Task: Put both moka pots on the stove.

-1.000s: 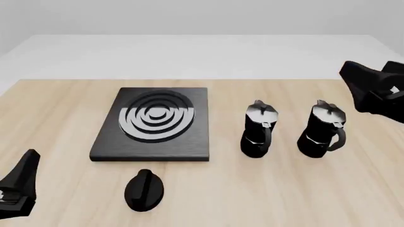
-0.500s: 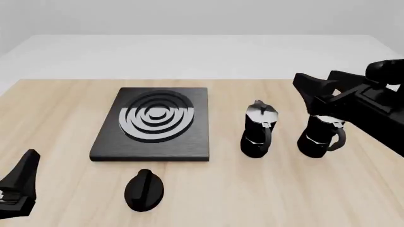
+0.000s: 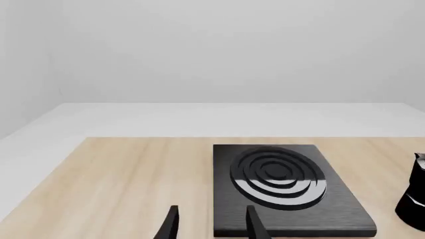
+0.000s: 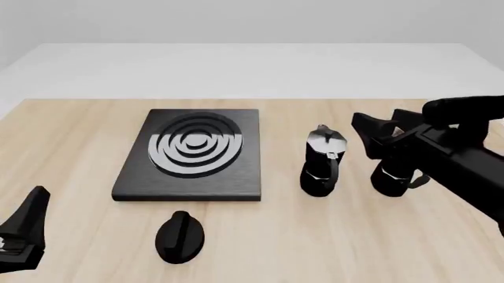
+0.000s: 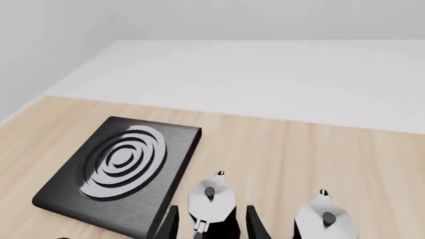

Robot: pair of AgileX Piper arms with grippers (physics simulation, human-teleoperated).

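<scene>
the right gripper, fingers spread, hovers above two small black faceted moka pots with silvery lids; rigid, probably top-heavy, best pinched across the body

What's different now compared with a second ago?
The right end effector swung in from the table's right edge toward the pots and dropped lower; its open fingers now point at the left moka pot, nothing held. The left end effector, left moka pot, stove and knob stayed put.
</scene>
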